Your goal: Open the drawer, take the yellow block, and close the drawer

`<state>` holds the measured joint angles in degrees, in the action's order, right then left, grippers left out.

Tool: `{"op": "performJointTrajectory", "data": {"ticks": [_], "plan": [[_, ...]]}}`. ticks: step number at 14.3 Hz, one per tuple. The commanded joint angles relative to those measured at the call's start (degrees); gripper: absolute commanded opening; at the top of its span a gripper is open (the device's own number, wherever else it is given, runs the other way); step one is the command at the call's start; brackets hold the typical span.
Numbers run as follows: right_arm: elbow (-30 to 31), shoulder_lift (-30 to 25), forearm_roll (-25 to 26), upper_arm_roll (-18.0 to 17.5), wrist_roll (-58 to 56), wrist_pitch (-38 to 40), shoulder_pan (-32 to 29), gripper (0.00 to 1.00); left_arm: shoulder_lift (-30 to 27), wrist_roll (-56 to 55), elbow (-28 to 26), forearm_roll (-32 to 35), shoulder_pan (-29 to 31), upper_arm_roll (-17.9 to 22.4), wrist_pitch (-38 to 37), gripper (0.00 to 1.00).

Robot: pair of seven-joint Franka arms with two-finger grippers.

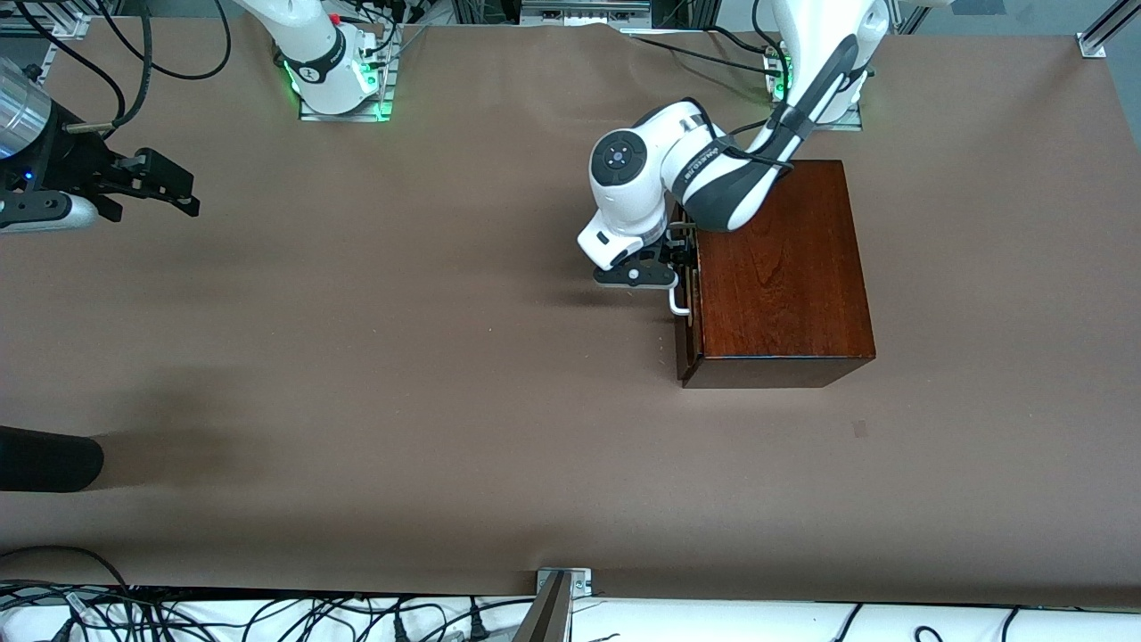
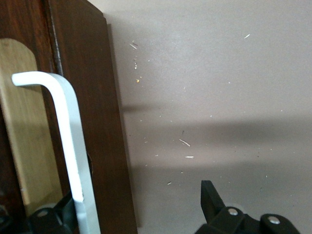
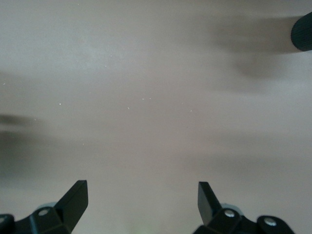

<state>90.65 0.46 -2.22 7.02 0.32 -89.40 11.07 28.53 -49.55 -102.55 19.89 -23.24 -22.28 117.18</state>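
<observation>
The glossy mahogany box (image 1: pixel 780 276) stands at the left arm's end of the table. Its drawer front (image 1: pixel 688 357) faces the right arm's end and sits close against the box, with at most a narrow gap. The white bar handle (image 1: pixel 679 305) also shows in the left wrist view (image 2: pixel 68 146). My left gripper (image 1: pixel 670 260) (image 2: pixel 129 210) is open at the handle. One finger (image 2: pixel 46 217) is on the box side of the bar and the other (image 2: pixel 210 200) is over the table. The yellow block is hidden. My right gripper (image 1: pixel 174 189) (image 3: pixel 141 195) waits open and empty over the table.
A dark round-ended object (image 1: pixel 45 459) (image 3: pixel 303 31) juts in at the right arm's end, nearer the front camera. Cables (image 1: pixel 267 615) and a metal bracket (image 1: pixel 560 588) run along the table's near edge. The brown table cover (image 1: pixel 446 357) stretches between the two arms.
</observation>
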Motion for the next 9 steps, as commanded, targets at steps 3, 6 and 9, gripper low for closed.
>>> {"op": "performJointTrajectory", "data": {"ticks": [3, 6, 9], "plan": [[-0.6, -0.8, -0.9, -0.3, -0.4, 1.7, -0.5, 1.0, 7.2, -2.6, 6.0, 3.4, -5.0, -0.3, 4.4, 1.0], [-0.6, -0.8, -0.9, -0.2, -0.5, 1.8, -0.5, 1.0, 10.2, -2.7, 10.7, 3.1, -6.4, -0.3, 4.3, 1.0], [-0.6, -1.5, -0.9, 0.6, -0.5, 1.8, -0.5, 1.0, 10.6, -2.4, 13.2, 2.5, -7.6, -0.3, 4.3, 1.0]]}}
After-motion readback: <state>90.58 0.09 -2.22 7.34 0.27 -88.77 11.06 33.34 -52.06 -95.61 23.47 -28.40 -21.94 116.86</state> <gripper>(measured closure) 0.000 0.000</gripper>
